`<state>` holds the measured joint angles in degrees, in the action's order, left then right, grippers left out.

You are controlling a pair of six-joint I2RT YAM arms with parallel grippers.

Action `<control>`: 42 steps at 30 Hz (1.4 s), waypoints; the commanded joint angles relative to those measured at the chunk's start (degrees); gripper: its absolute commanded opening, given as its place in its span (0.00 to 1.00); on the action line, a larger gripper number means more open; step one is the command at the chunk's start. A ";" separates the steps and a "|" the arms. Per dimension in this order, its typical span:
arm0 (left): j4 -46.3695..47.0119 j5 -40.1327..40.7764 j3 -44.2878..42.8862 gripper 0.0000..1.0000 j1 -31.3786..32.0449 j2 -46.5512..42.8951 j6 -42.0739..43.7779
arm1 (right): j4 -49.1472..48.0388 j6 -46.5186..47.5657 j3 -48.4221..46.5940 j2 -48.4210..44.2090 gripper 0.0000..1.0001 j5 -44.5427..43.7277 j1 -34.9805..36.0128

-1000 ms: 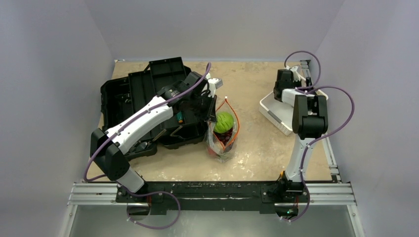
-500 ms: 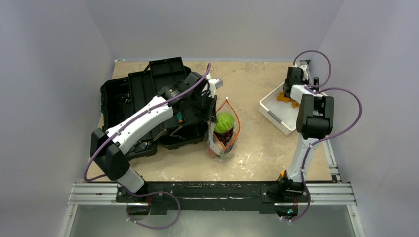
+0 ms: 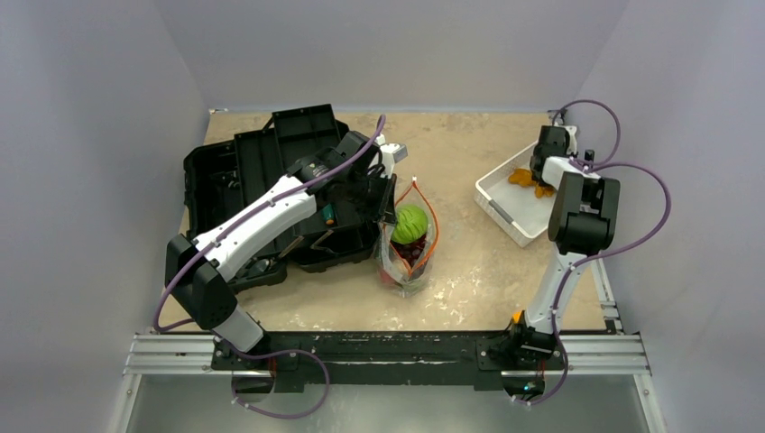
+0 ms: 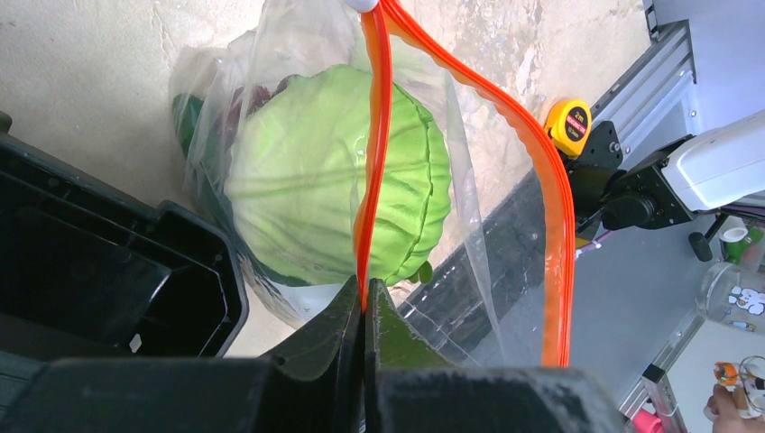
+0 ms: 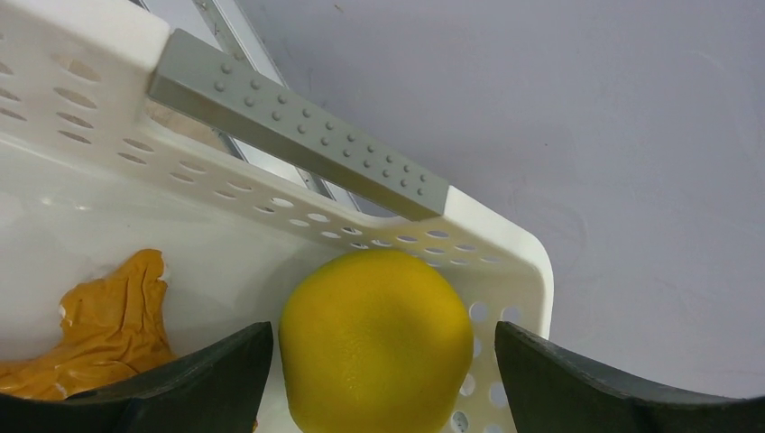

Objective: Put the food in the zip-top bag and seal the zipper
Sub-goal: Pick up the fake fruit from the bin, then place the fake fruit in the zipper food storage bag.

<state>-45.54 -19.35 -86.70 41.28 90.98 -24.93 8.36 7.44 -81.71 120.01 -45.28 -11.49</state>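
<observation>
The clear zip-top bag [image 3: 408, 262] stands open mid-table with its orange-red zipper [image 3: 431, 225] spread in a loop. The pale green cabbage [image 3: 410, 222] sits on top inside it, over dark purple-red food. My left gripper [image 3: 386, 215] is shut on the zipper strip [image 4: 372, 180] at the bag's left rim; the cabbage [image 4: 334, 194] fills the left wrist view. My right gripper [image 3: 544, 180] is open inside the white basket [image 3: 505, 209], its fingers either side of the yellow lemon [image 5: 376, 329] without gripping it.
The open black toolbox [image 3: 262, 180] lies left of the bag, under my left arm. An orange-brown crumpled thing [image 5: 99, 329] lies in the basket [image 5: 271, 203] beside the lemon. A grey studded bar [image 5: 298, 126] rests on the basket's rim. The right wall is close behind.
My right arm has swung slightly to the right over the basket's far corner, uncovering the orange thing. The left gripper and bag have not moved.
</observation>
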 commanded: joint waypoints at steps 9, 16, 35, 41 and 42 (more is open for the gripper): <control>0.85 -1.31 -2.37 0.00 -0.22 -0.15 -0.91 | 2.47 -2.02 -4.33 0.32 0.62 1.92 -0.30; 0.81 -1.60 -2.40 0.00 -0.20 0.00 -1.07 | 7.14 -3.59 -6.67 -3.65 0.45 5.25 -0.20; 1.23 -2.06 -2.07 0.00 -0.22 0.17 -1.26 | -5.86 -35.42 23.98 -39.32 0.06 45.77 0.74; 1.07 -1.81 -2.19 0.00 -0.21 0.50 -1.10 | -4.33 -34.91 28.97 -47.51 0.06 54.58 2.29; 0.98 -1.63 -2.24 0.00 -0.17 0.54 -0.97 | -4.11 -34.79 29.65 -48.89 0.06 56.34 2.47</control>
<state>-45.50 -20.38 -86.70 41.28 91.26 -25.52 7.55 -25.85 -53.41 76.64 1.69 -9.89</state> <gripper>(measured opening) 0.005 0.640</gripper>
